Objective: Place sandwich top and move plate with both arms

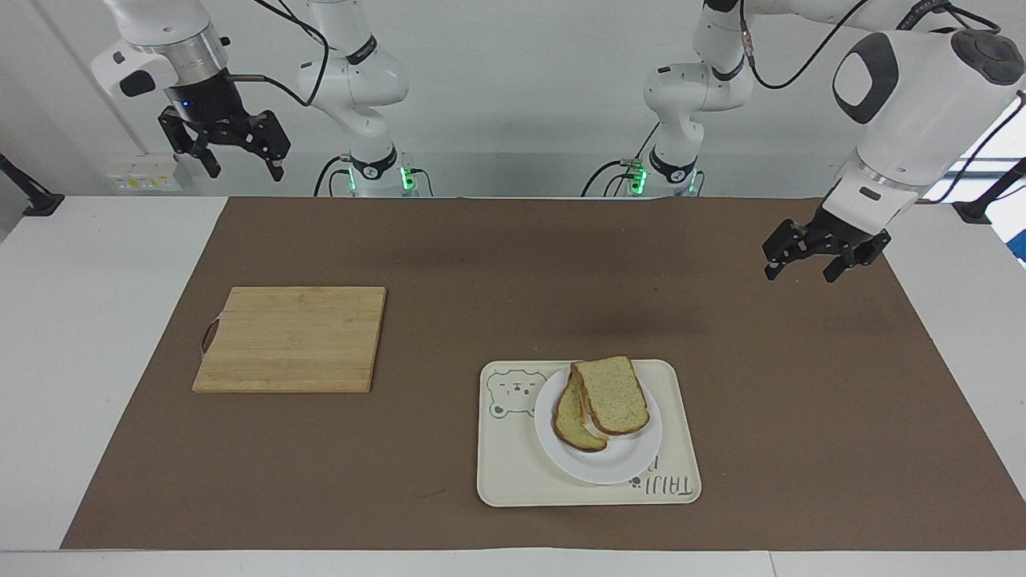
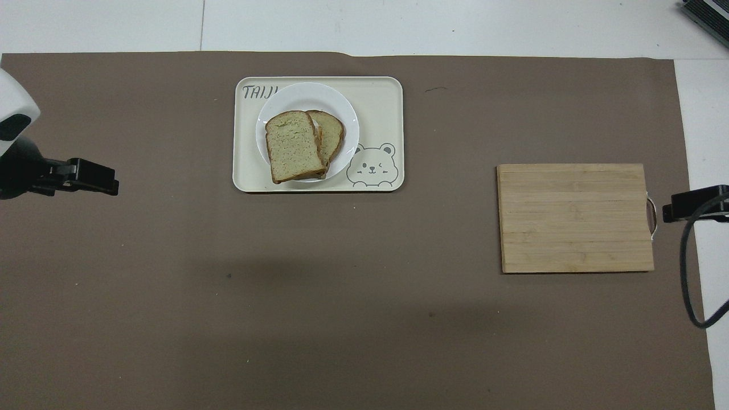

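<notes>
slices 2, top (image 1: 611,395) over lower (image 1: 574,421) | plate (image 1: 603,466) 1 | tray (image 1: 513,473) 1 | board (image 1: 290,339) 1 | left gripper (image 1: 811,260) jaws wide, empty | right gripper (image 1: 234,157) jaws wide, empty

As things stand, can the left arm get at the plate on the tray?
Probably yes. The left gripper is open, empty and raised over bare mat toward its own end of the table. Nothing stands between it and the plate. The two bread slices cover much of the plate, but its rim farthest from the robots is bare.
</notes>
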Available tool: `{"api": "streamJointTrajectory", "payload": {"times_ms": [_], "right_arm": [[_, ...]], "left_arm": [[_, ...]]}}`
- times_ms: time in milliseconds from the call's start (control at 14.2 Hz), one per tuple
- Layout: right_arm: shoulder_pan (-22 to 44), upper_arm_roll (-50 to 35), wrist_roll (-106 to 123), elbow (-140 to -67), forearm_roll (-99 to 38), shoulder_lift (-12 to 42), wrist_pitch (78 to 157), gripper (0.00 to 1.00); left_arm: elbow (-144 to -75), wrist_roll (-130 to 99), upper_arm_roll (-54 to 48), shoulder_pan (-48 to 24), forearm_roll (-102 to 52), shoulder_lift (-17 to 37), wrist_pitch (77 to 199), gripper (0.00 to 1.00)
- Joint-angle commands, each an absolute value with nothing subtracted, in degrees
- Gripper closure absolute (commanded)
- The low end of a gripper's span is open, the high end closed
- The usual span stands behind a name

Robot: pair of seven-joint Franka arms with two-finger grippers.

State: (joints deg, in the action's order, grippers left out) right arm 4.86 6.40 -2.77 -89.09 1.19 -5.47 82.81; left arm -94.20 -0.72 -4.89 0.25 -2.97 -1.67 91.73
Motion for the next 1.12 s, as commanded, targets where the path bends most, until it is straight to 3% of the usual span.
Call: {"api": "streamJointTrajectory", "payload": {"times_ms": [0, 1053], "right_arm": [[4.40, 5.89, -1.14, -90.79, 2.11, -6.85, 82.53, 0.00], [4.22, 5.98, -1.23, -91.32, 1.67, -7.21, 82.35, 0.00]], "left_arm": [[-97.12, -0.53, -4.66, 0.26, -1.67, -5.71, 89.30, 0.00], [-95.71, 0.00, -4.75, 0.00, -1.23, -5.71, 88.59, 0.00]]}}
